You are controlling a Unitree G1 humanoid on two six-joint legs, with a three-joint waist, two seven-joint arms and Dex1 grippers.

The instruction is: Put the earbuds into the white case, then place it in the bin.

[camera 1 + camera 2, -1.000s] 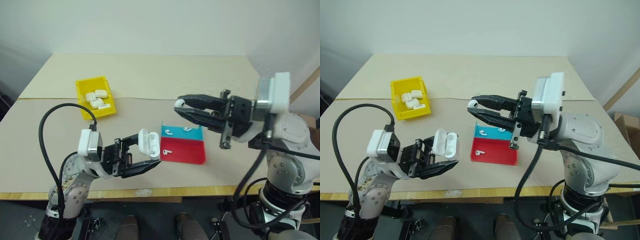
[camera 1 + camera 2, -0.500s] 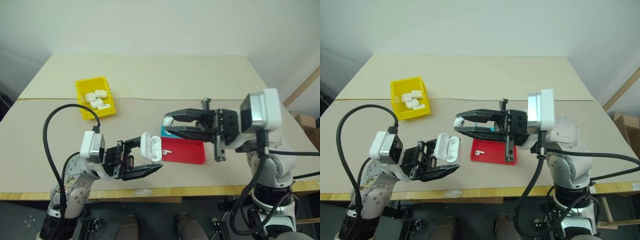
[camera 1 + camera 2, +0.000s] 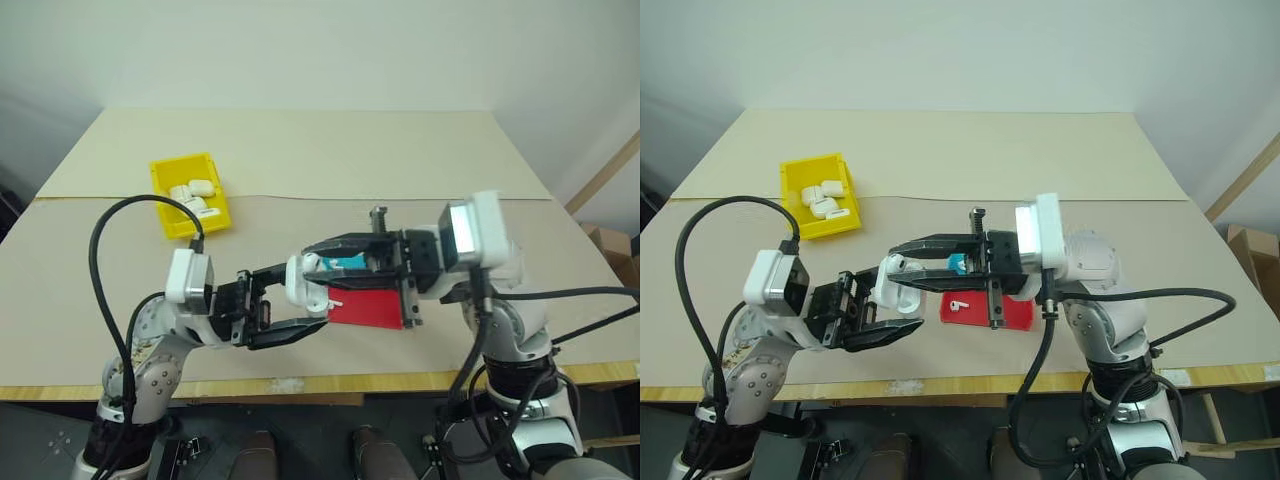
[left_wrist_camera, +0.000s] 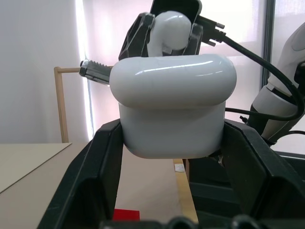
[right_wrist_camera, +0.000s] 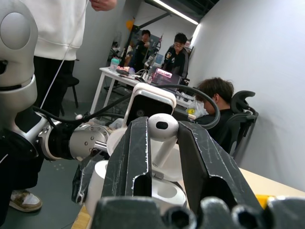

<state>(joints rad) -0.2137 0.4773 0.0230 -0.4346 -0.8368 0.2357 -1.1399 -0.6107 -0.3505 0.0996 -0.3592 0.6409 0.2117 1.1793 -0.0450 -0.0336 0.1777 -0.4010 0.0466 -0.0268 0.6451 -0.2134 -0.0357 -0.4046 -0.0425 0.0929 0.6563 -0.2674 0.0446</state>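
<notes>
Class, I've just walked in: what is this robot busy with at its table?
The left pincer holds the white case with its lid open. The right pincer grips an earbud right at the case's opening, not yet seated. Another earbud lies in the teal-and-red tray. The yellow bin already holds several cases.

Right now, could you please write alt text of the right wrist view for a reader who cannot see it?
The right gripper pinches a white earbud between its two black fingers, just above the open white case. The left gripper holds that case. Behind, people sit at a table and one stands nearby.
</notes>
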